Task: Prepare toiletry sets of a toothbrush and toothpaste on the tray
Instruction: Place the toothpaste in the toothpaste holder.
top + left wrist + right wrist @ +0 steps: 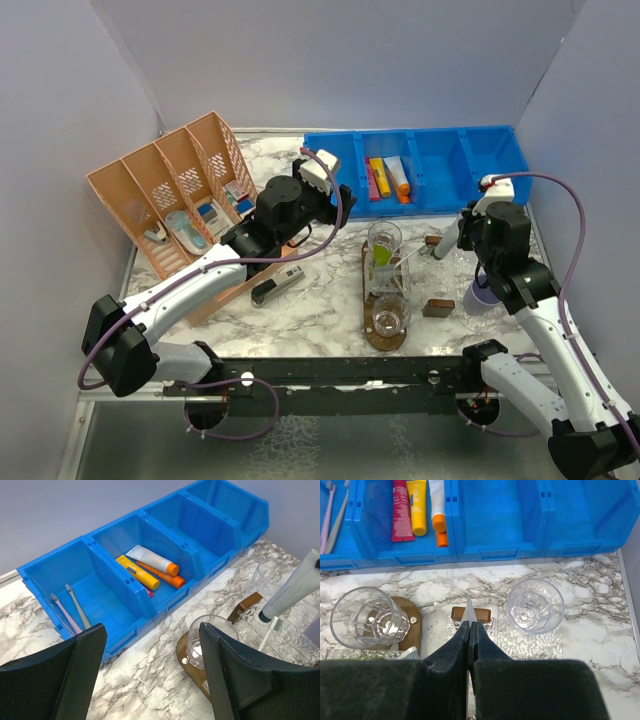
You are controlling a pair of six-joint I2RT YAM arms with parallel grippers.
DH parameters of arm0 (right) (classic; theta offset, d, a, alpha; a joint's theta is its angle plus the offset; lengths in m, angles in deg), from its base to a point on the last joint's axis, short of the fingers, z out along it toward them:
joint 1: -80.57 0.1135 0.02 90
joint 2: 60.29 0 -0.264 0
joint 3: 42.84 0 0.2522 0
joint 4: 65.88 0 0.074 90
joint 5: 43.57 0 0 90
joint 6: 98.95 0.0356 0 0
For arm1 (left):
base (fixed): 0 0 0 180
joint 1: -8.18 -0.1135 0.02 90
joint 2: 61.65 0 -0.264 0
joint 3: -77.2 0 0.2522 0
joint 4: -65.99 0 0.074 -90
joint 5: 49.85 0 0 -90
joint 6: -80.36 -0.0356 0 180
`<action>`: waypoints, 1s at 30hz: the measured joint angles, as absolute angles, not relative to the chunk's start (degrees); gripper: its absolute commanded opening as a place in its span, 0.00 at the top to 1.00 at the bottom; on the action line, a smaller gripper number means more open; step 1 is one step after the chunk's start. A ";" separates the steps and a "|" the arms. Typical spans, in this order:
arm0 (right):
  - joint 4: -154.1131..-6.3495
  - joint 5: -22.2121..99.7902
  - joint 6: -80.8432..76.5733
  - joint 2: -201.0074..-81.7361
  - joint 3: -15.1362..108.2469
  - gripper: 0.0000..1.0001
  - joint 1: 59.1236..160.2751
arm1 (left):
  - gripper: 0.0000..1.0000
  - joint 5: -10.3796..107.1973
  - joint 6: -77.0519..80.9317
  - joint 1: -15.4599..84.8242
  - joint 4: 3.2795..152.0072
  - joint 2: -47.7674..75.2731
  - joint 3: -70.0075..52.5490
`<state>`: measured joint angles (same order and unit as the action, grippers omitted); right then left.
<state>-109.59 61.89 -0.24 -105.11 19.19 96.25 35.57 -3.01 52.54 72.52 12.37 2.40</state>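
The dark wooden tray (pixel 385 343) carries three clear tumblers. The far tumbler (pixel 212 630) is empty. The middle tumbler (pixel 388 277) holds a lime green tube (pixel 382 258) and a pale toothbrush (pixel 274 626) leaning right. My right gripper (pixel 470 624) is shut on a thin white edge, right of the tray above a brown block (pixel 471 614). In the left wrist view a white tube (pixel 295 587) slants cap-down there, apparently held by its flat end. My left gripper (pixel 152 630) hangs open and empty between the tray's far end and the blue bin (pixel 107 632).
The blue bin's compartments hold two toothbrushes (pixel 75 607) and several tubes (pixel 150 570). An orange divided basket (pixel 165 200) stands at the back left. A dark flat object (pixel 277 288) lies left of the tray. A loose tumbler (pixel 535 605) and another brown block (pixel 438 308) sit right of the tray.
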 measured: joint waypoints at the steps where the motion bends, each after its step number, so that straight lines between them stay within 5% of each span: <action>1: -109.59 62.00 -0.17 -105.50 19.19 0.99 96.25 | 0.22 35.57 -2.96 52.52 72.55 12.37 2.40; 30: -104.17 66.11 4.55 -108.04 11.67 0.99 96.25 | 0.22 35.70 -2.44 51.75 72.52 11.95 2.51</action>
